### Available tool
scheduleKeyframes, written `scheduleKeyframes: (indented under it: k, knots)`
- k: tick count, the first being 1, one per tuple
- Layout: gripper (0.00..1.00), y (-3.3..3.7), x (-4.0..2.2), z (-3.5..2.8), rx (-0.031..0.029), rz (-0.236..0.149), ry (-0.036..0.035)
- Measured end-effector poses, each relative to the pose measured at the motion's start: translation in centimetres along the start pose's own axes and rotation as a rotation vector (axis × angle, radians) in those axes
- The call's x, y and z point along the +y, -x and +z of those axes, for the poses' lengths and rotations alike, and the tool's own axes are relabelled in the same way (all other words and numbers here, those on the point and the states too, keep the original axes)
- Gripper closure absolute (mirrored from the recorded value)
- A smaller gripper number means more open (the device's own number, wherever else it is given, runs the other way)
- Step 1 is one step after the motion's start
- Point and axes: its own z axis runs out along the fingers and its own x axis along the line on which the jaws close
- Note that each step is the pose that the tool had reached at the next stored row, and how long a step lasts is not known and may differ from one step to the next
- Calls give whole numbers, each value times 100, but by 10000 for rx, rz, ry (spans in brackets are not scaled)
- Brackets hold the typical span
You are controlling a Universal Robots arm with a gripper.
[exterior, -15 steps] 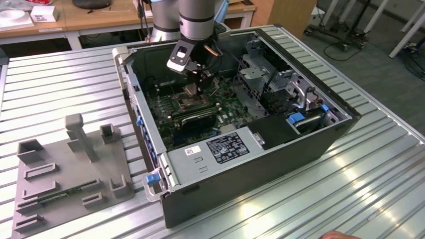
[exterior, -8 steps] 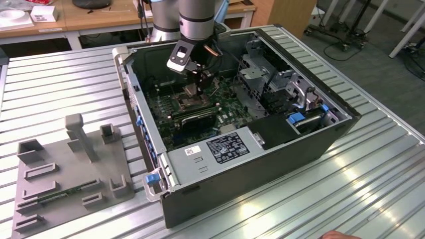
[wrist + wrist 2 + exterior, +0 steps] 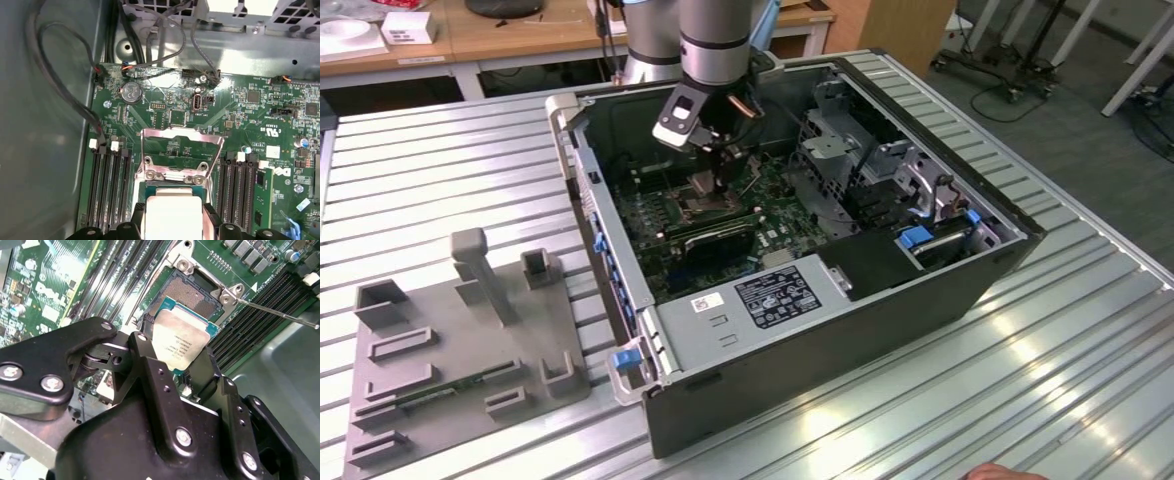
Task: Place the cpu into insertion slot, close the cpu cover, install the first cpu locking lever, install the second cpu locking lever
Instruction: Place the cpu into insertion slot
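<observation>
**Cpu clamped in the gripper, poised over the open insertion slot**

From the exterior view's left, a grey parts fixture lies well away from the gripper, outside the computer case into which the arm reaches. The gripper's fingers are closed on opposite edges of the cpu, whose metal top faces the second wrist camera. The insertion slot lies straight ahead of the fingertips, just beyond and below the chip, with its dark contact field bare. The chip overlaps the slot's near edge, and I cannot tell whether they touch. Beside the slot, the cpu cover stands flipped open, and a thin locking lever juts free from a corner. The chip's edges look roughly parallel to the slot's rim, so seating it seems to call for a short, straight descent.
</observation>
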Motion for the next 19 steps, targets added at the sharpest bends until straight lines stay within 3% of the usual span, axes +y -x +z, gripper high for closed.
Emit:
scheduleKeyframes:
  k: [6,19]
  knots:
    - [46,1,-5,43,-37,581,-2]
    - [46,-2,-78,145,-30,601,-21]
